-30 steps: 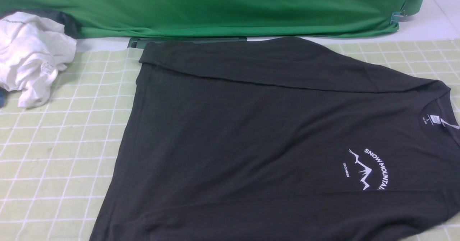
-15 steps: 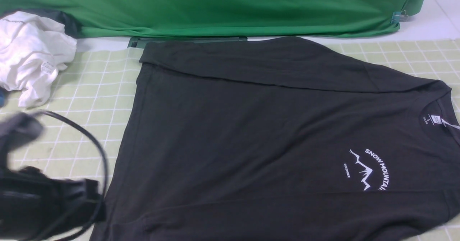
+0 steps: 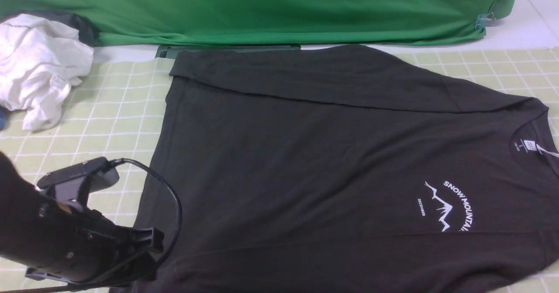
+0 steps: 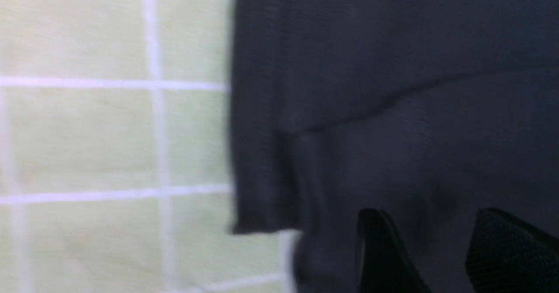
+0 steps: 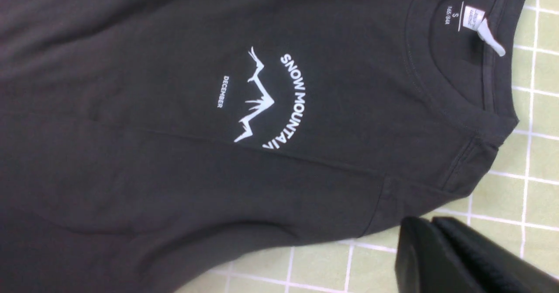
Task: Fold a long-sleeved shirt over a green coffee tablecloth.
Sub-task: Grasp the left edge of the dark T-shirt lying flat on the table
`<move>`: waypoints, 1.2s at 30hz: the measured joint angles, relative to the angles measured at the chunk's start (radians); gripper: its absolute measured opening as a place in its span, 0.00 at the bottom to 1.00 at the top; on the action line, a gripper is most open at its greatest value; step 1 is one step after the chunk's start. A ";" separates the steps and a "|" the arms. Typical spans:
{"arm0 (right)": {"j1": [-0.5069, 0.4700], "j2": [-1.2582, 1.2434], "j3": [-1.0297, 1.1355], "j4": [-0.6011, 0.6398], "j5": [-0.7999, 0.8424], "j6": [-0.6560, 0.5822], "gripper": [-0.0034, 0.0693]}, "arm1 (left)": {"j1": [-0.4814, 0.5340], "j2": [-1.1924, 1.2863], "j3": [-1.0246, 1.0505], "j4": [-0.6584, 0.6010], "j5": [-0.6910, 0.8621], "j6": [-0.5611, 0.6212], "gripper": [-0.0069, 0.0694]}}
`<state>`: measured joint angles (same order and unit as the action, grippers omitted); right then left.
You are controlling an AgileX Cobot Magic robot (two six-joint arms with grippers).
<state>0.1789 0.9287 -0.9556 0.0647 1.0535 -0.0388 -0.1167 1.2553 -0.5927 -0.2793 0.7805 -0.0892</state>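
Shirt [image 3: 305, 153] flat on tablecloth [image 3: 87, 122]. Left gripper [image 4: 432, 240] parted over its edge; right gripper [image 5: 432, 229] closed, empty. Risks pinching tablecloth too, dragging both.

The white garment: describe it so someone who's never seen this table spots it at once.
Find the wide pale yellow-green tablecloth with white grid lines and go to its far left corner, beside the plain deep-green fabric drape. The garment lies there, the only white, crumpled thing; the large black-charcoal shirt lies flat.
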 joint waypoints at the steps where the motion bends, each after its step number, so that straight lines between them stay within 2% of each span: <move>1: 0.000 0.000 0.000 0.000 0.000 0.000 0.09 | -0.004 0.008 0.000 0.023 -0.008 -0.029 0.47; 2: 0.000 0.000 0.000 0.000 0.000 -0.001 0.10 | -0.006 0.028 0.001 0.100 -0.025 -0.084 0.47; 5: 0.000 0.000 0.000 0.000 0.000 -0.011 0.11 | -0.008 0.062 0.003 0.138 -0.058 -0.124 0.47; 9: 0.000 0.000 0.000 0.000 -0.015 -0.018 0.12 | -0.012 0.122 0.003 0.038 -0.130 -0.084 0.47; 15: 0.000 0.000 0.000 0.000 -0.018 -0.021 0.13 | -0.012 0.192 0.003 -0.058 -0.143 -0.008 0.47; 27: 0.000 0.000 0.000 0.002 -0.025 -0.021 0.14 | -0.012 0.199 0.003 0.004 -0.153 -0.032 0.47; 32: 0.000 0.000 0.000 0.002 -0.025 -0.022 0.15 | -0.012 0.199 0.003 -0.020 -0.170 -0.036 0.47; 36: 0.000 0.000 0.000 0.003 -0.025 -0.022 0.16 | -0.013 0.199 0.003 -0.028 -0.170 -0.030 0.43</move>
<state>0.1789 0.9287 -0.9556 0.0676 1.0288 -0.0607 -0.1294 1.4540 -0.5897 -0.3075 0.6105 -0.1194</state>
